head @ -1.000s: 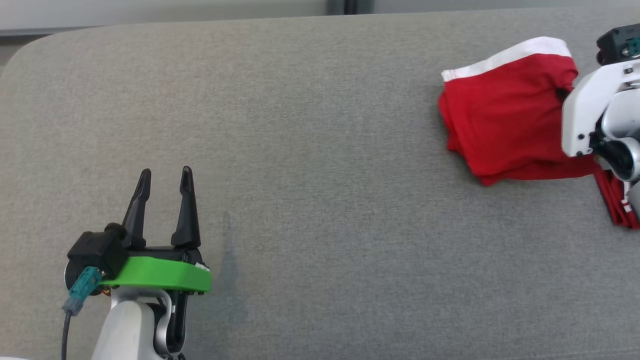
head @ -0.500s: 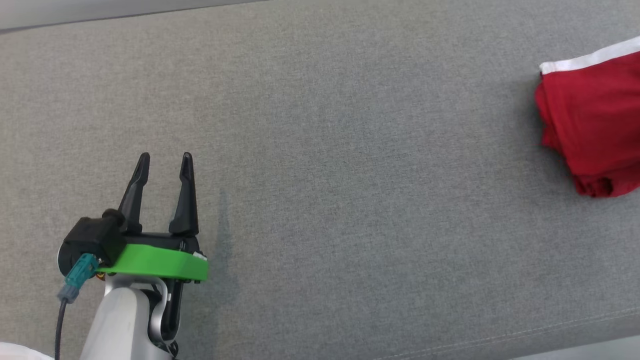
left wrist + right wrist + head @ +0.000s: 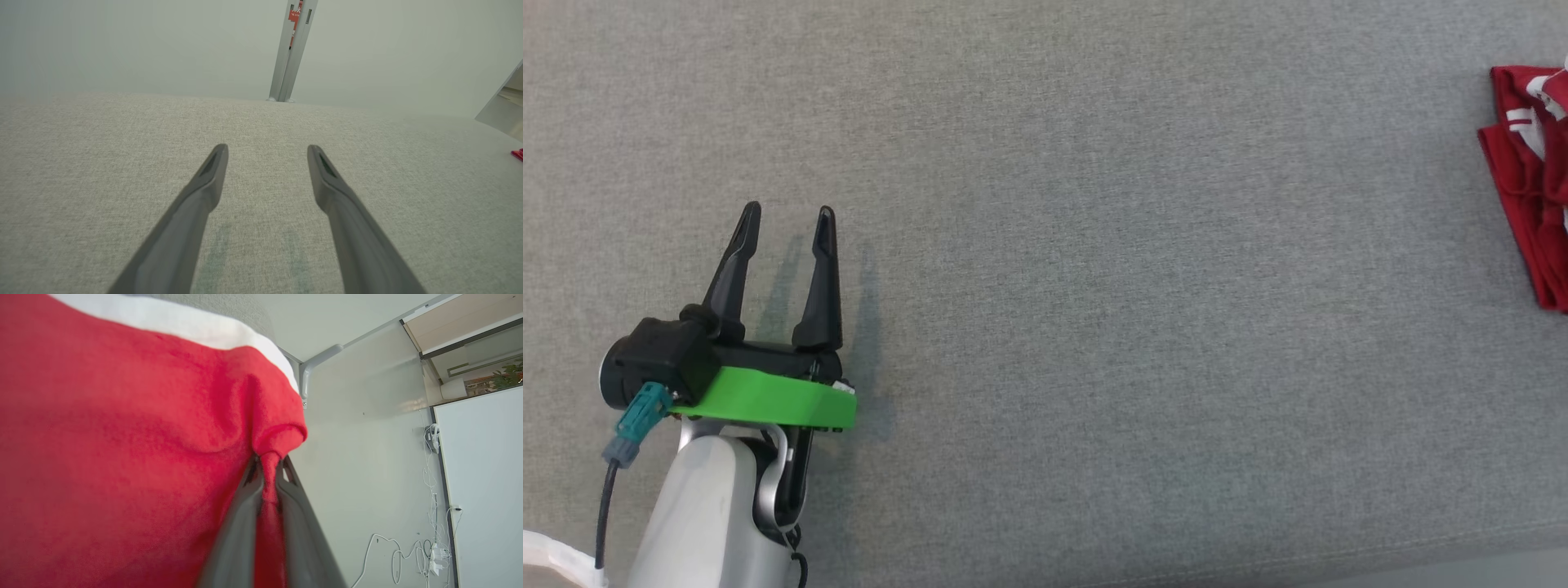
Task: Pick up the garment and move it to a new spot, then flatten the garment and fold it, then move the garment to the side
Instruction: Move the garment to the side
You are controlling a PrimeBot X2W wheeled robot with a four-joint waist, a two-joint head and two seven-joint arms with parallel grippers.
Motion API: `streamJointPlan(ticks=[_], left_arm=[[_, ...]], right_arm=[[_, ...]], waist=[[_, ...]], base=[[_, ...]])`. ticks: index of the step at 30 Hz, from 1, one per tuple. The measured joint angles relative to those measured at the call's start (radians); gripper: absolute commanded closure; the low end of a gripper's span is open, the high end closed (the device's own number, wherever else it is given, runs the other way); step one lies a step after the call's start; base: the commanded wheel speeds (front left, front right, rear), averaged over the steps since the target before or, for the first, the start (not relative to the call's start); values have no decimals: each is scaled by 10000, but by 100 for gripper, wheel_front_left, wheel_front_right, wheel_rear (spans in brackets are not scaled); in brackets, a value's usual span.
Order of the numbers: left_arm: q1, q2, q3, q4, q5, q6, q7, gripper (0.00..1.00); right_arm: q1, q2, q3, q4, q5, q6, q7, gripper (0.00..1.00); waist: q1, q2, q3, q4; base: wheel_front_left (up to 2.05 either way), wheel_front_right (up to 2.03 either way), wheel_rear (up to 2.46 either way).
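Surface, head view: grey fabric tabletop (image 3: pixel 1094 286) runs edge to edge.
Left arm, head view: left gripper (image 3: pixel 789 209) low on the left, jaws released, nothing between them.
Clothing, head view: red garment (image 3: pixel 1531 204) with white marks, bunched at the right edge, well apart from the left gripper.
Left wrist view: spread fingers (image 3: pixel 196 204) above bare fabric; metal post (image 3: pixel 292 49) beyond.
Right wrist view: right gripper (image 3: pixel 269 461) jaws clenched on a fold of the garment; white band (image 3: pixel 184 324) on top.
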Motion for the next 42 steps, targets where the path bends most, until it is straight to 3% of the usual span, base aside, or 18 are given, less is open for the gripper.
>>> streamJointPlan(ticks=[1,2,3,4,12,17,22,32,42], left_arm=[[-15,6,-13,-2,-2,0,0,0],[-20,8,-33,-4,-4,0,0,0],[-20,12,-44,-2,-6,0,0,0],[-20,21,-42,4,-15,0,0,0],[6,-102,71,128,-27,0,0,0],[253,-299,251,291,-107,0,0,0],[649,-387,495,410,-173,-2,0,0],[1411,-594,928,763,-169,0,-2,0],[2011,-685,1179,1294,-130,-2,0,0]], right_arm=[[16,12,-115,111,-169,2,-182,100],[23,42,-278,272,-339,0,-341,73],[35,84,-418,445,-541,0,-416,8],[43,148,-583,552,-732,2,-564,0],[227,918,-1538,617,-1672,0,-1956,0],[836,2059,-2109,61,-1319,0,-3141,0],[2150,3618,-2107,-1377,-945,0,-3799,0],[4888,5195,-1724,-4552,-554,0,-4004,0],[6207,6424,-1231,-5503,-270,0,-3854,0]], waist=[[0,0,57,61],[1,0,113,142],[1,0,159,224],[1,0,195,298],[0,0,-131,558],[0,0,-738,575],[-2,0,-1453,611],[-2,0,-2849,771],[-2,0,-4000,915]], base=[[0,0,0],[0,0,0],[0,0,0],[0,0,0],[0,0,0],[0,0,0],[0,0,0],[0,0,0],[0,0,0]])
